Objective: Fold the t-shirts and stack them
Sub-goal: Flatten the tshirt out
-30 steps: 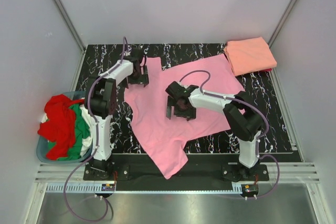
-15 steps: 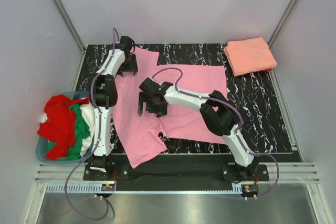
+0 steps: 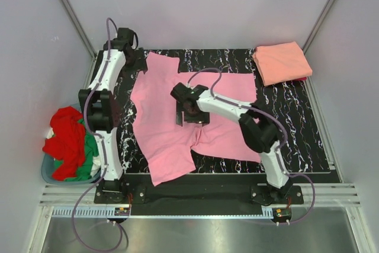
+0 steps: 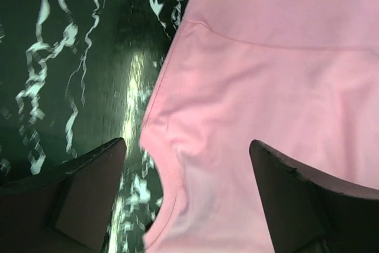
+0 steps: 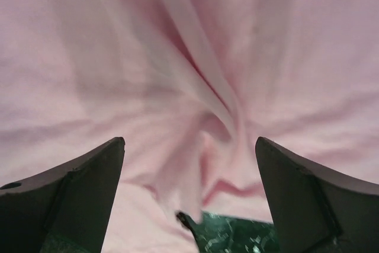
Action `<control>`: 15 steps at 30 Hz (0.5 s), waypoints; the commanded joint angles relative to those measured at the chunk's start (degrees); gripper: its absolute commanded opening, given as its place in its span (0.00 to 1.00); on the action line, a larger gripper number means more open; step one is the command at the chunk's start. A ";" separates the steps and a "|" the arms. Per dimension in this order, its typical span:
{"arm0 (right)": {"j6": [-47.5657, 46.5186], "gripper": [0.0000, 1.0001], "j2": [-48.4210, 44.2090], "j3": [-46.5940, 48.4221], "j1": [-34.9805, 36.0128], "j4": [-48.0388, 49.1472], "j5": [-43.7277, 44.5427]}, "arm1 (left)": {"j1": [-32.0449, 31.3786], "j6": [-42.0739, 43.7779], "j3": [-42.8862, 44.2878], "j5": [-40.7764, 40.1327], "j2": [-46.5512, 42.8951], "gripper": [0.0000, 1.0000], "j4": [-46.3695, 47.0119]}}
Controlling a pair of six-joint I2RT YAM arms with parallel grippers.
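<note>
The pink t-shirt [image 3: 163,137] has been dragged left and apparently let go, with the left gripper [image 4: 186,146] and right gripper [image 5: 189,141] holding their fingers [image 4: 77,199] wide, so flattening isn't finished.

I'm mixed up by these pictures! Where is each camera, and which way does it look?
Top: above and behind, looking down; left arm and right arm show.
Left wrist: looks down past the left gripper at the pink t-shirt's edge and table.
Right wrist: looks down past the right gripper at bunched pink cloth.
All share the pink t-shirt.
</note>
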 commanded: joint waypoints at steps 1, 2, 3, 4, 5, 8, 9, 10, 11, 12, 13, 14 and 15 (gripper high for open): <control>-2.42 1.00 -13.48 -3.89 -0.23 -3.03 4.89 | -1.78 -0.03 -5.60 -2.23 -14.91 0.92 0.87; -2.42 1.00 -17.33 -5.57 -0.32 -1.72 4.28 | -2.57 -0.12 -9.71 -3.37 -19.64 0.92 0.79; -1.89 1.00 -19.11 -7.33 -0.93 -1.27 3.66 | -2.92 -0.55 -12.19 -3.99 -22.03 0.92 0.70; -1.54 1.00 -20.87 -10.83 -1.46 -0.14 3.13 | -3.89 -0.73 -14.91 -4.78 -26.93 0.92 0.87; -1.28 1.00 -24.02 -12.60 -2.51 0.40 2.26 | -4.50 -1.00 -20.77 -5.14 -29.50 0.92 1.14; -1.45 1.00 -29.21 -19.55 -8.21 4.00 -1.07 | -8.45 -2.93 -34.16 -6.28 -39.26 0.92 3.59; -1.71 1.00 -30.02 -20.87 -10.15 5.05 -2.40 | -9.68 -4.85 -37.23 -6.81 -41.37 0.92 4.38; -2.67 1.00 -30.46 -22.80 -14.43 7.24 -3.80 | -11.96 -5.65 -40.14 -6.55 -44.87 0.92 4.74; -3.20 1.00 -30.29 -23.25 -16.21 8.30 -5.56 | -13.03 -6.27 -45.56 -6.11 -46.39 0.91 5.26; -3.90 0.99 -29.51 -23.17 -18.14 8.75 -6.10 | -13.91 -8.71 -48.23 -6.11 -47.88 0.91 5.88; -6.00 1.00 -28.46 -21.08 -19.47 8.93 -6.62 | -14.61 -9.69 -51.04 -4.54 -50.86 0.91 6.67; -6.89 1.00 -25.23 -19.58 -22.00 8.67 -7.06 | -16.01 -10.40 -56.28 -3.22 -52.28 0.90 7.81; -7.77 1.00 -23.37 -15.91 -23.16 8.23 -7.59 | -16.72 -12.32 -58.69 -2.60 -53.60 0.90 9.47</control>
